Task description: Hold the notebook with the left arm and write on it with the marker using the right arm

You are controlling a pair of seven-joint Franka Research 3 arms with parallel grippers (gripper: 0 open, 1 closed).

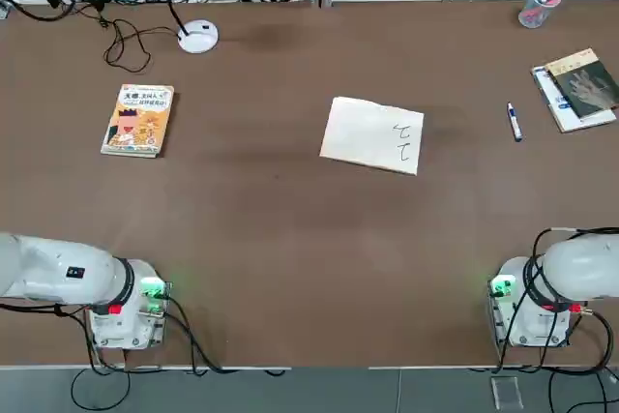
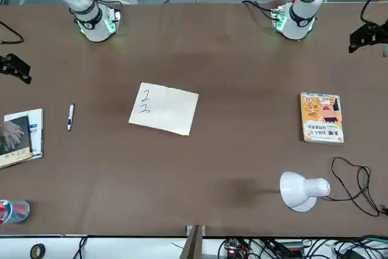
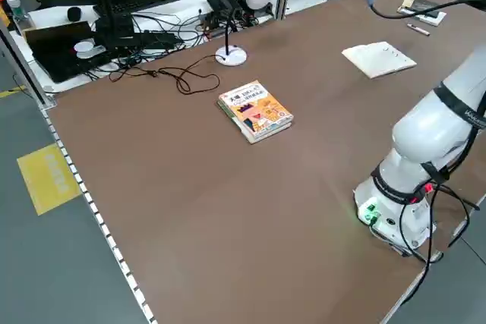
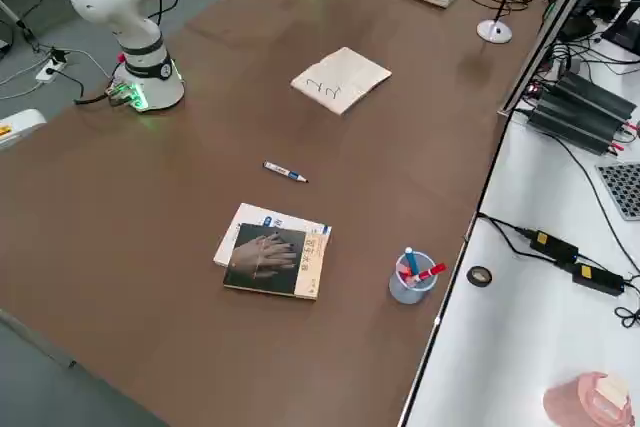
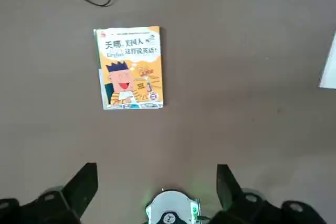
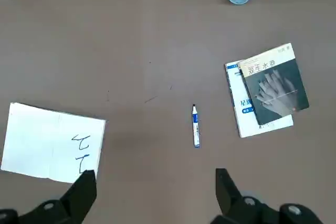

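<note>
The cream-white notebook (image 1: 372, 135) lies flat at the table's middle, with a few dark strokes on its right half. The marker (image 1: 515, 122), white with a dark cap, lies on the table to the notebook's right, apart from it. Both arms are drawn back over their bases, the left arm (image 1: 68, 273) and the right arm (image 1: 580, 268). My left gripper (image 5: 156, 170) hangs open and empty high above the table, looking down on the orange book. My right gripper (image 6: 155, 174) is also open and empty, high above the notebook (image 6: 52, 142) and marker (image 6: 195, 125).
An orange illustrated book (image 1: 137, 120) lies at the left. A dark-covered book (image 1: 578, 87) on a white booklet sits at the far right. A cup of pens (image 1: 537, 7) and a white desk lamp (image 1: 198, 36) with its cable stand along the far edge.
</note>
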